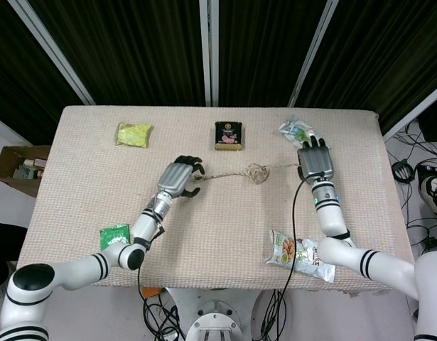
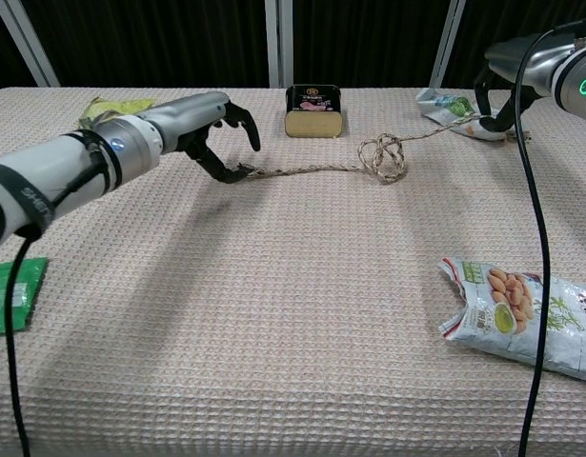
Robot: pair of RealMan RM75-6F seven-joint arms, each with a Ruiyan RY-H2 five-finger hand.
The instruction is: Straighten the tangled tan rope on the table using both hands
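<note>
The tan rope [image 1: 232, 175] lies across the table's middle, with a tangled knot [image 2: 383, 157] right of centre and a nearly straight run to each side. My right hand [image 1: 315, 162] grips the rope's right end [image 2: 469, 120] and holds it slightly off the table near the far right. At the rope's left end [image 2: 250, 172] is my left hand [image 2: 207, 129]; its thumb tip is down beside the end and the other fingers arch apart above it, so nothing is held.
A black tin [image 1: 228, 135] stands just behind the rope. A clear snack bag [image 1: 295, 131] lies by my right hand, and a yellow-green packet [image 1: 133, 133] is at the far left. A green packet [image 1: 114, 235] and a nut bag [image 1: 300, 252] lie near the front edge.
</note>
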